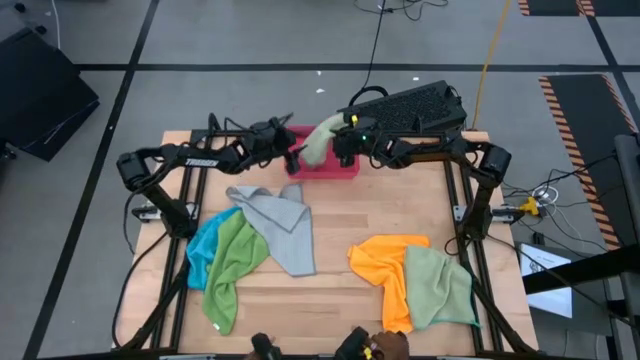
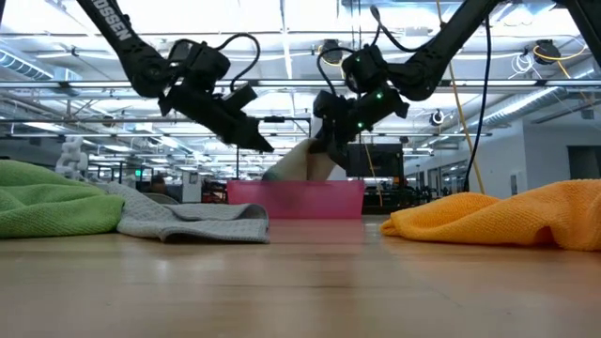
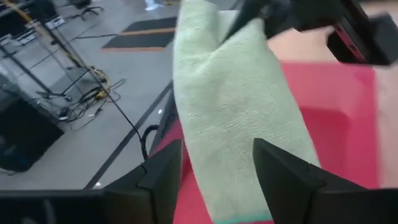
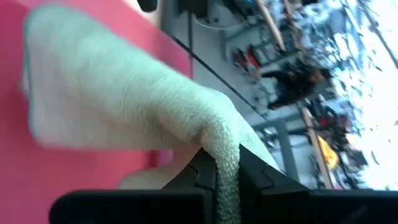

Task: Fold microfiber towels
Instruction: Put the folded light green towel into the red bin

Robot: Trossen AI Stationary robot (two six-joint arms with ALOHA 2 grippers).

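The right tool is clenching one edge of a pale green towel, holding it above the pink-red tray at the far edge of the desk. The towel is hanging folded over the pinched edge, its lower end draping into the tray, probably so the folded cloth can be laid flat there. The left tool is standing released just beside the tray, its fingers pointing at the hanging towel but still short of it, likely to steady or guide it.

Nearer than the tray, unfolded towels are lying in two heaps: grey, blue and green on one side, orange and light green on the other.
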